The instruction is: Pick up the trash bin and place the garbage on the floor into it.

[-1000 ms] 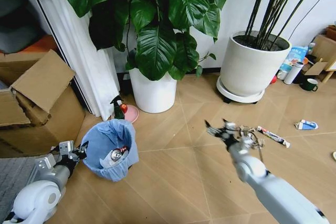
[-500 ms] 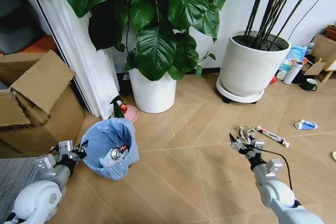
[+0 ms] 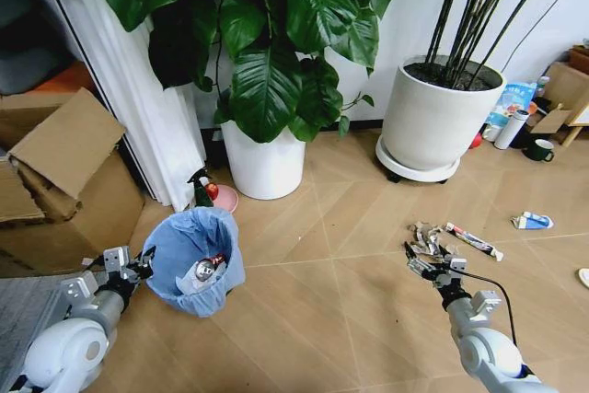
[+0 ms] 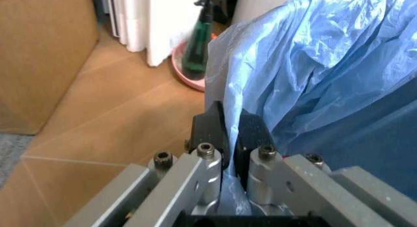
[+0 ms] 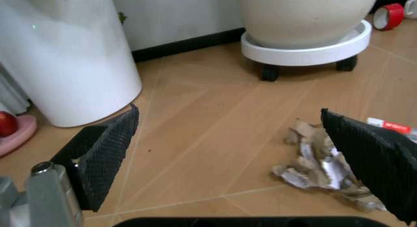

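The trash bin (image 3: pixel 195 260), lined with a crinkly light blue bag (image 4: pixel 325 66), stands on the floor (image 3: pixel 322 319) at the left. My left gripper (image 3: pixel 138 267) is shut on its rim and bag, the black fingers (image 4: pixel 212 129) pinching the plastic. My right gripper (image 3: pixel 428 260) hovers open well above the floor, just short of a crumpled grey-brown wrapper (image 3: pixel 425 235), which lies ahead between the spread pads (image 5: pixel 104 154) as a wad (image 5: pixel 323 163). More garbage lies beyond: a thin tube (image 3: pixel 474 240), a blue-white carton (image 3: pixel 534 220), a white lid (image 3: pixel 583 276).
A white plant pot (image 3: pixel 264 163) and a larger pot on a wheeled base (image 3: pixel 433 121) stand behind. Cardboard boxes (image 3: pixel 64 172) sit at the left, with a spray bottle (image 4: pixel 195 56) and pink dish (image 3: pixel 225 198) by the bin. A mug (image 3: pixel 540 149) and a red tape roll (image 5: pixel 389 14) are at the far right.
My right arm has dropped and drawn back, bringing its gripper slightly lower, still well above the floor, short of the crumpled wrapper. The left gripper has kept its hold on the bin.
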Controlling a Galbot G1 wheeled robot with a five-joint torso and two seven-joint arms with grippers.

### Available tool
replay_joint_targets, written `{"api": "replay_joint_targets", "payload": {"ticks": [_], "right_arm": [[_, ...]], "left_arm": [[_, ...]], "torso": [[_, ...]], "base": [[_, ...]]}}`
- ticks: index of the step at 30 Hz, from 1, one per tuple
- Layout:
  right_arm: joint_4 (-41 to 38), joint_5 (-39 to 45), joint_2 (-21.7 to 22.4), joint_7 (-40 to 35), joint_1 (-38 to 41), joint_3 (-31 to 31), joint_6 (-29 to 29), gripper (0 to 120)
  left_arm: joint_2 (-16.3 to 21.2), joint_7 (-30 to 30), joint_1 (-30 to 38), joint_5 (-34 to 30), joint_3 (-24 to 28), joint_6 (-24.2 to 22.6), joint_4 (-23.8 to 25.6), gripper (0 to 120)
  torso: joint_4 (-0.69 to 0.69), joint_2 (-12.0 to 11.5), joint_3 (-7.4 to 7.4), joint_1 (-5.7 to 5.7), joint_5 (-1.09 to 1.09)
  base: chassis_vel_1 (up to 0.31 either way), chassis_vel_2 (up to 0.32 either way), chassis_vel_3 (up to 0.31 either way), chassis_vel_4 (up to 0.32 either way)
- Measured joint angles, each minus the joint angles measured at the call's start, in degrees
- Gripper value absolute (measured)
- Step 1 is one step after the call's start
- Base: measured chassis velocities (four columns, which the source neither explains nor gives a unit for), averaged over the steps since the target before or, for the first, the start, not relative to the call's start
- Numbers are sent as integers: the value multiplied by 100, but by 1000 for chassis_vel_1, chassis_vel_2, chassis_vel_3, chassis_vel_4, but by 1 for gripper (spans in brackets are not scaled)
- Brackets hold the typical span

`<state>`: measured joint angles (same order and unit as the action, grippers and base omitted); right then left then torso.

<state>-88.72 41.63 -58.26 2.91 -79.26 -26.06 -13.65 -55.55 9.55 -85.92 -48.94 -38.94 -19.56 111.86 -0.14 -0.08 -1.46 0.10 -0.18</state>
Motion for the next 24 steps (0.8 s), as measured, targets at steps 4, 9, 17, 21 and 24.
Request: {"api": "replay_joint_targets", "payload": {"ticks": [4,9,17,21,24], "right_arm": [[-15,24,4,34,-24,-26,-19,100],[-41,48,6,77,-52,-43,-32,99],[-43,30,-2,108,-79,-52,-67,99],[-48,21,-2,120,-90,-52,-69,99],[-48,20,4,126,-96,-53,-71,99]], "left_arm": [[-1,0,-28,6,-17,3,30,0],[-27,3,-58,27,-19,5,70,0],[-19,4,-78,33,-45,7,104,0],[-17,6,-78,33,-45,7,112,0],[-21,7,-78,32,-44,7,117,0]], "torso": [[2,0,0,0,0],[2,0,0,0,0],[1,0,0,0,1],[2,0,0,0,1],[1,0,0,1,1]], "base": [[-122,-53,142,66],[-137,-47,155,54],[-164,-54,153,46],[-163,-56,173,56],[-162,-62,175,58]]}}
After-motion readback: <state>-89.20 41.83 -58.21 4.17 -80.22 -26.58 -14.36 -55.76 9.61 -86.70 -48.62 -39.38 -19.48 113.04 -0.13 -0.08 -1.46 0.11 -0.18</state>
